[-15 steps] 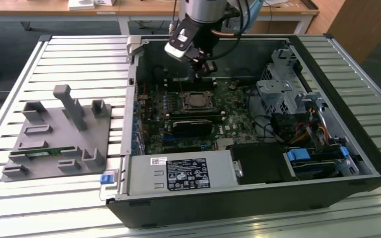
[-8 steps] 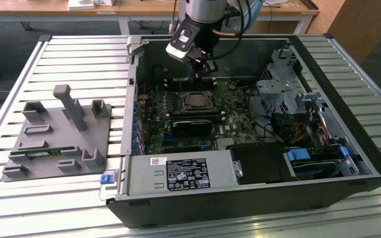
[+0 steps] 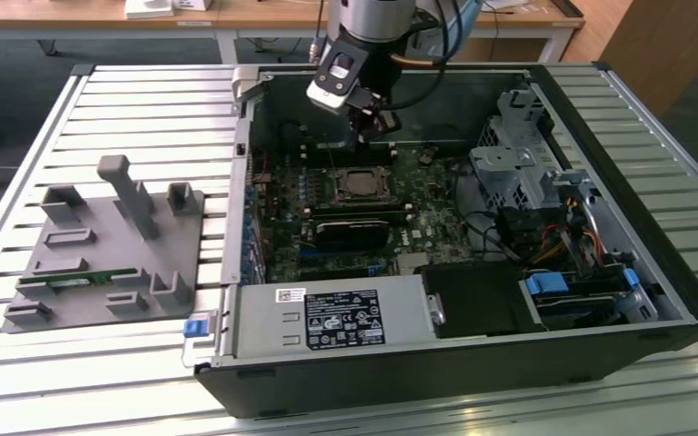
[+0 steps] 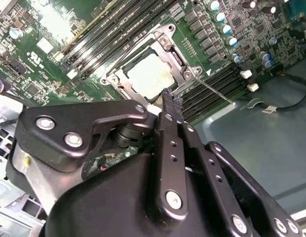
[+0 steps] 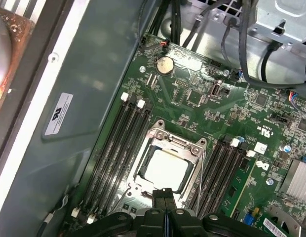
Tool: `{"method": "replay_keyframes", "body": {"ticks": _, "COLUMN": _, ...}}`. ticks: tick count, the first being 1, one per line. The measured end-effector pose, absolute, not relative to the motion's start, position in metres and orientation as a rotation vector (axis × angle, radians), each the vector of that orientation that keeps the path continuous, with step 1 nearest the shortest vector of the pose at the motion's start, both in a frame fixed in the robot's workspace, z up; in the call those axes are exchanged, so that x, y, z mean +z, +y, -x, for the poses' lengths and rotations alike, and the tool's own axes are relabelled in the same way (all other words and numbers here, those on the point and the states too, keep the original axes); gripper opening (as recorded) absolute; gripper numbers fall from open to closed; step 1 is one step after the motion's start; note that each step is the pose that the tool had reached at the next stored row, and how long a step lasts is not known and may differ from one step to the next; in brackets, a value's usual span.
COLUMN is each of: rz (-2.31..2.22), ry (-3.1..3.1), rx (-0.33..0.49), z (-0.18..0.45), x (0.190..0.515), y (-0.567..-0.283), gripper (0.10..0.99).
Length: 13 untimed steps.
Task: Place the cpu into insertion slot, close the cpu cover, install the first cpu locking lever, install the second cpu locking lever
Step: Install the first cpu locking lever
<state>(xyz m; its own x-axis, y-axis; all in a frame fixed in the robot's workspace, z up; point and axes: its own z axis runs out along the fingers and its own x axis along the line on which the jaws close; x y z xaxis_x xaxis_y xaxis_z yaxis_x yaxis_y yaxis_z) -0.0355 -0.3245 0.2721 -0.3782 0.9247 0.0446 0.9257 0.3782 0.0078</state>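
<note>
A robot arm's black gripper [image 3: 369, 125] is hanging inside an open black desktop computer case [image 3: 446, 372], which is lying on its side on a silver slatted metal table [image 3: 143, 100]. The gripper's two fingers [image 5: 161, 193] are pressing together on nothing, close to the socket in both wrist views. The cpu [image 5: 165, 170], a small flat square chip with a silvery-grey top, is sitting in the insertion slot [image 3: 339, 193]. This square, metal-rimmed socket is on the green motherboard [image 5: 202, 98], between banks of long black memory slots [image 5: 118, 143]. The cpu cover [image 5: 175, 143], a thin silvery metal frame, is lying flat around the chip. A thin metal lever rod [image 4: 215, 91] is angling out from one corner of the frame. On the exterior view's left, a grey moulded fixture plate [image 3: 83, 241] is resting on the table and holding a green memory stick [image 3: 83, 282]. Pale wooden desks [image 3: 264, 14] are lining the far side of the room.
</note>
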Motion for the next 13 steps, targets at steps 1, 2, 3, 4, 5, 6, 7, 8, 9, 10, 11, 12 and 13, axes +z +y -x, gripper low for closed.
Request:
{"method": "replay_keyframes", "body": {"ticks": 1, "rz": 1.726, "ry": -2.585, "rx": -0.049, "z": 0.0355, "x": 0.2721, "y": -0.3245, "gripper": 0.106}}
{"method": "replay_keyframes", "body": {"ticks": 2, "rz": 1.719, "ry": -2.590, "rx": -0.049, "z": 0.0355, "x": 0.2721, "y": -0.3246, "gripper": 0.106}}
{"method": "replay_keyframes", "body": {"ticks": 3, "rz": 1.712, "ry": -2.594, "rx": -0.048, "z": 0.0355, "x": 0.2721, "y": -0.3245, "gripper": 0.106}}
{"method": "replay_keyframes", "body": {"ticks": 4, "rz": 1.705, "ry": -2.599, "rx": -0.048, "z": 0.0355, "x": 0.2721, "y": -0.3245, "gripper": 0.106}}
{"method": "replay_keyframes", "body": {"ticks": 5, "rz": 1.698, "ry": -2.603, "rx": -0.048, "z": 0.0355, "x": 0.2721, "y": -0.3245, "gripper": 0.106}}
{"method": "replay_keyframes", "body": {"ticks": 6, "rz": 1.691, "ry": -2.608, "rx": -0.048, "z": 0.0355, "x": 0.2721, "y": -0.3245, "gripper": 0.106}}
{"method": "replay_keyframes", "body": {"ticks": 7, "rz": 1.684, "ry": -2.612, "rx": -0.048, "z": 0.0355, "x": 0.2721, "y": -0.3245, "gripper": 0.106}}
{"method": "replay_keyframes", "body": {"ticks": 8, "rz": 1.677, "ry": -2.617, "rx": -0.048, "z": 0.0355, "x": 0.2721, "y": -0.3245, "gripper": 0.106}}
{"method": "replay_keyframes", "body": {"ticks": 9, "rz": 1.670, "ry": -2.621, "rx": -0.048, "z": 0.0355, "x": 0.2721, "y": -0.3245, "gripper": 0.106}}
{"method": "replay_keyframes", "body": {"ticks": 10, "rz": 1.662, "ry": -2.626, "rx": -0.047, "z": 0.0355, "x": 0.2721, "y": -0.3245, "gripper": 0.106}}
{"method": "replay_keyframes", "body": {"ticks": 11, "rz": 1.655, "ry": -2.630, "rx": -0.047, "z": 0.0355, "x": 0.2721, "y": -0.3246, "gripper": 0.106}}
{"method": "replay_keyframes", "body": {"ticks": 12, "rz": 1.647, "ry": -2.635, "rx": -0.047, "z": 0.0355, "x": 0.2721, "y": -0.3245, "gripper": 0.106}}
{"method": "replay_keyframes", "body": {"ticks": 13, "rz": 1.640, "ry": -2.640, "rx": -0.047, "z": 0.0355, "x": 0.2721, "y": -0.3246, "gripper": 0.106}}
